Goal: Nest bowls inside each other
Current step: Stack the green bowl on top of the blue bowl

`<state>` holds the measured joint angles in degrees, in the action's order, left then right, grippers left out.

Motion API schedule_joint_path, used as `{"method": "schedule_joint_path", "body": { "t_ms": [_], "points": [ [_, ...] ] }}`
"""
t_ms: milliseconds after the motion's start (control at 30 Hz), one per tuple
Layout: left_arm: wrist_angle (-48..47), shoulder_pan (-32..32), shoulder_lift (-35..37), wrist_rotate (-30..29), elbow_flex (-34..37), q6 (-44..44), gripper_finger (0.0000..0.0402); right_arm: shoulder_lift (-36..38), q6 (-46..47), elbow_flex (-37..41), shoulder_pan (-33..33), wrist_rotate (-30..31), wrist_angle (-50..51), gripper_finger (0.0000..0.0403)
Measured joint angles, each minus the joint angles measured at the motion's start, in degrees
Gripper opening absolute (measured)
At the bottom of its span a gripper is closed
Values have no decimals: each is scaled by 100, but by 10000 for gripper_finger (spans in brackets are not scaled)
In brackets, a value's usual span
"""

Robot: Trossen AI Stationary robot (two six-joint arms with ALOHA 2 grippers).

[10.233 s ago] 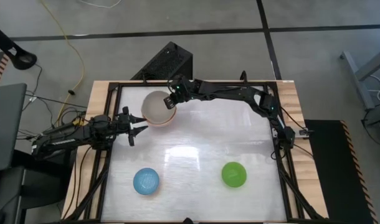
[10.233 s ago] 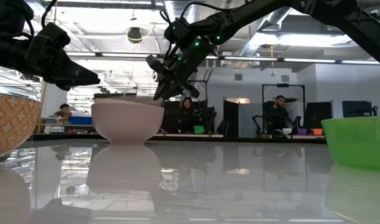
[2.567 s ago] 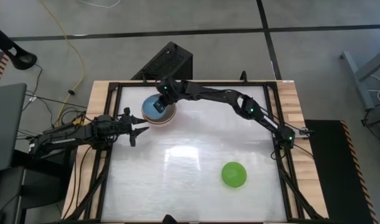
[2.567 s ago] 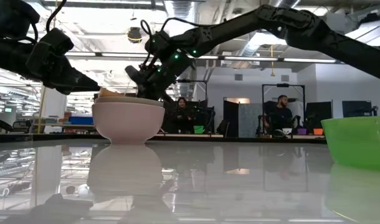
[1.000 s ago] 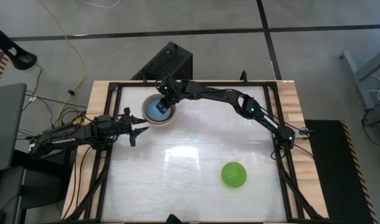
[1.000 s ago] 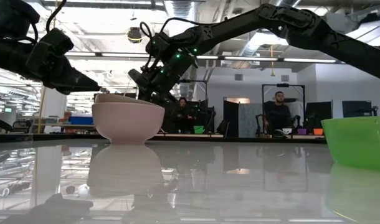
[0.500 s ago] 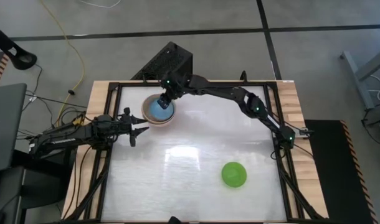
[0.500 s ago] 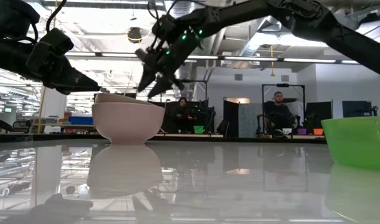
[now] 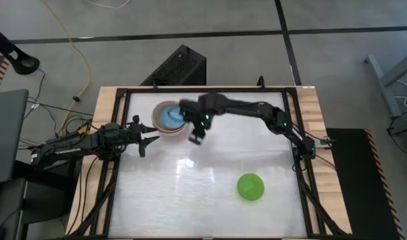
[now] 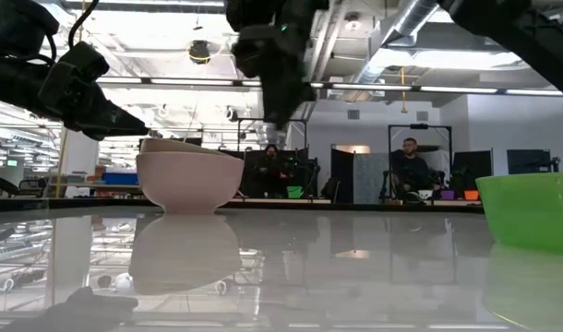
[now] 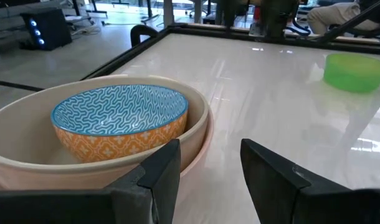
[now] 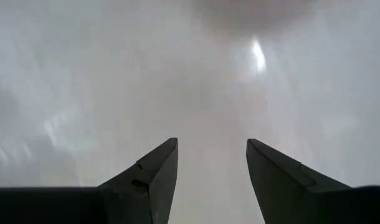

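The white tabletop (image 9: 203, 180) fills only part of the high view, glossy enough to mirror the room. Near its far left corner sits the stack of bowls: the pale pinkish-white bowl (image 11: 196, 134) outermost, and inside it a bowl with a blue patterned lining and orange patterned outside (image 11: 118, 118). From above only the blue bowl (image 9: 169, 116) shows in the middle of the stack, but the rims around it show that two bowls lie beneath it. The green bowl (image 9: 251, 187) stands alone, well apart, toward the near right of the tabletop.

The right tool (image 9: 196, 137) hangs above bare tabletop just beside the stack, fingers spread apart and holding nothing; its wrist view shows only white surface between them. The left tool (image 9: 145, 136) waits near the stack's left side, its fingers parted and empty as well.

Judging by the layout, the green bowl is the last piece to nest. The risks lie there: the smooth, slick tabletop could let the bowl skid away from a rim pinch, and a grip on a thin rim may tilt the bowl in transit. On delivery, a drop off centre could leave it perched crooked on the blue lining or jolt the stack toward the nearby frame edge. The left tool, so near, could be clipped.

No brand, label or readable writing appears anywhere.
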<state>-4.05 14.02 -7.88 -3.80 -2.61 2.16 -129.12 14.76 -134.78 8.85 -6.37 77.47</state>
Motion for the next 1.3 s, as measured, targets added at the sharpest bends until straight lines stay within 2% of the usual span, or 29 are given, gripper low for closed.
{"method": "schedule_joint_path", "body": {
  "t_ms": [167,500,700,867,933,1033,1167,1300],
  "points": [
    [-2,2,0,-4,0,-1,158,-24,-46,7,-702,131,1194,208],
    [-2,1,0,-6,0,1,158,-48,309,9,-2188,236,1246,206],
    [-2,0,0,-4,0,-1,158,-35,749,9,-2590,399,1253,200],
    [-4,0,0,-6,0,0,158,145,932,132,-2915,850,1236,198],
    [-2,2,0,-6,0,1,158,346,1159,444,-3009,903,1244,198],
    [-3,2,2,-6,0,0,158,898,1730,1347,-3139,1060,1255,198],
    [-2,0,0,-6,0,1,158,1794,2687,2877,-3263,1110,1164,198],
    [-2,0,2,-7,0,-1,158,2761,3703,4507,-3385,1074,394,198]
  ]
}}
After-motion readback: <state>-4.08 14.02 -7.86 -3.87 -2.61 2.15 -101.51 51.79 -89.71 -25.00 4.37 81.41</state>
